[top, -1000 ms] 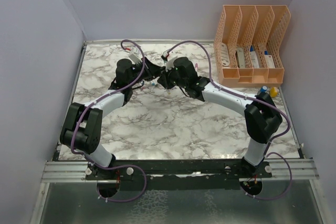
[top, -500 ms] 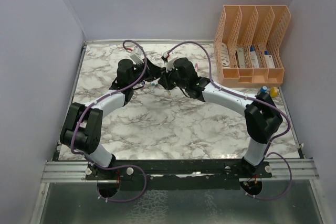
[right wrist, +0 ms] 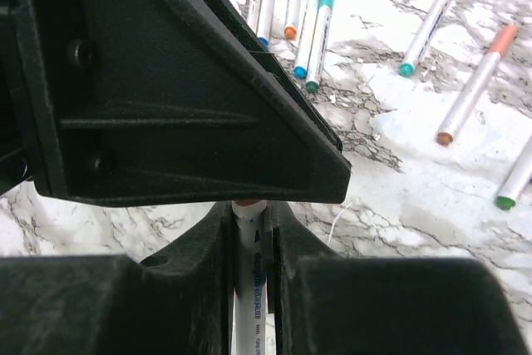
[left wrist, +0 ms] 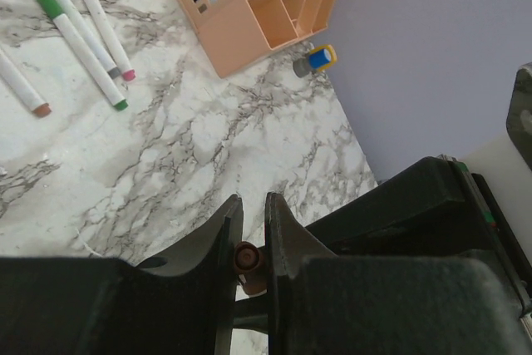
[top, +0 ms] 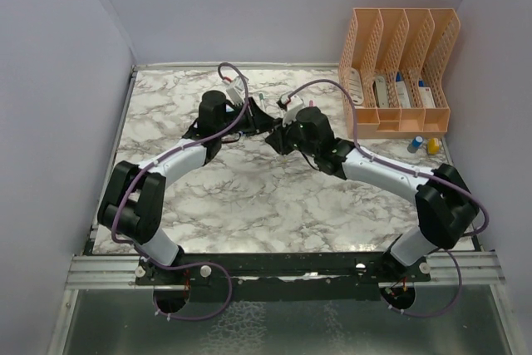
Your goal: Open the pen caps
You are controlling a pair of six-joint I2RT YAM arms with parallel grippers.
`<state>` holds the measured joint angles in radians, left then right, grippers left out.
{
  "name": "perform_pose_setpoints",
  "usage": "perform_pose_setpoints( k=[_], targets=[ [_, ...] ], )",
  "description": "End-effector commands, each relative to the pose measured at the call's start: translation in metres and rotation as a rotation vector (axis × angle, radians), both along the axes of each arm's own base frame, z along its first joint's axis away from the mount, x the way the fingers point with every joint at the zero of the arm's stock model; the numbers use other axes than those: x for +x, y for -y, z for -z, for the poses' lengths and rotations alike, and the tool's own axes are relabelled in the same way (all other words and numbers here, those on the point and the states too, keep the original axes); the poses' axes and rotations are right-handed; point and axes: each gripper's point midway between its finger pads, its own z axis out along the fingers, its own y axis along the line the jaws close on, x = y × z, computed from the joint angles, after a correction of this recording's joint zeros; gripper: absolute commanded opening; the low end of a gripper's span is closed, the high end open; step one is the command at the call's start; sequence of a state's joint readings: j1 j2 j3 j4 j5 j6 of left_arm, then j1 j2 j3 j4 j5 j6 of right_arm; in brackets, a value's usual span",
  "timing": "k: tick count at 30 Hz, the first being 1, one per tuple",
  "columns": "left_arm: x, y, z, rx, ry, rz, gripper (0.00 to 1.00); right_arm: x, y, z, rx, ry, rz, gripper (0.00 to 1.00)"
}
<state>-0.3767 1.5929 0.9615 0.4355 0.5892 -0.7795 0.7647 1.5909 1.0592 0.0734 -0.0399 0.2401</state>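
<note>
A: Where is the pen that is being worked on?

B: Up in the air over the grey-veined marble-pattern bench (top: 249,193), toward its far side, where the two arms meet. The right hand (right wrist: 249,214) is pressed together on a slim white pen barrel (right wrist: 249,288), which runs lengthwise between its fingers.

A: And the other one?

B: The left hand (left wrist: 249,205) is almost closed, pinching a small brown-orange plastic cap (left wrist: 247,258) at the end of that barrel. The two hands sit tip to tip, and the black body of the left one covers the joint, so I cannot tell whether the cap is on the pen or off it.

A: What lies around them?

B: More white marker pens (right wrist: 320,35) with coloured caps lie loose on the bench. A pink, a blue and a teal one lie side by side, while a green-capped pen (right wrist: 432,18) and an orange-capped pen (right wrist: 478,81) lie apart from those. A peach plastic lattice file organiser (top: 399,64) stands at the far right corner, upright, with a small blue-and-yellow bottle-like item (left wrist: 320,57) on the bench just beside its front.
</note>
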Motion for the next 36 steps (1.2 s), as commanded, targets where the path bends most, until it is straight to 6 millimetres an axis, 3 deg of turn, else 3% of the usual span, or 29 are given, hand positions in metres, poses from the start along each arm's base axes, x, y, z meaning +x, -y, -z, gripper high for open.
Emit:
perform_pose_setpoints(
  k=[1,10,16,24,31,36],
  targets=[
    [0.075,-0.060,-0.014,0.071,0.155,-0.329,0.00,-0.049,0.030,0.038,-0.114,-0.161,-0.032,0.01],
    [0.087,-0.075,-0.004,0.077,0.107,-0.425,0.00,-0.054,0.036,0.038,-0.130,-0.181,-0.024,0.01],
    [0.095,-0.078,-0.003,0.122,0.081,-0.423,0.00,-0.029,0.042,0.029,-0.206,-0.178,0.043,0.01],
    [0.066,-0.088,0.015,0.250,-0.031,-0.393,0.00,0.018,0.069,0.018,-0.222,-0.173,0.169,0.01],
    [0.029,-0.113,0.035,0.413,-0.100,-0.397,0.00,0.023,0.070,0.028,-0.221,-0.215,0.213,0.01],
    [0.007,-0.131,0.064,0.545,-0.164,-0.385,0.00,0.024,0.073,0.030,-0.229,-0.225,0.235,0.01]
  ],
)
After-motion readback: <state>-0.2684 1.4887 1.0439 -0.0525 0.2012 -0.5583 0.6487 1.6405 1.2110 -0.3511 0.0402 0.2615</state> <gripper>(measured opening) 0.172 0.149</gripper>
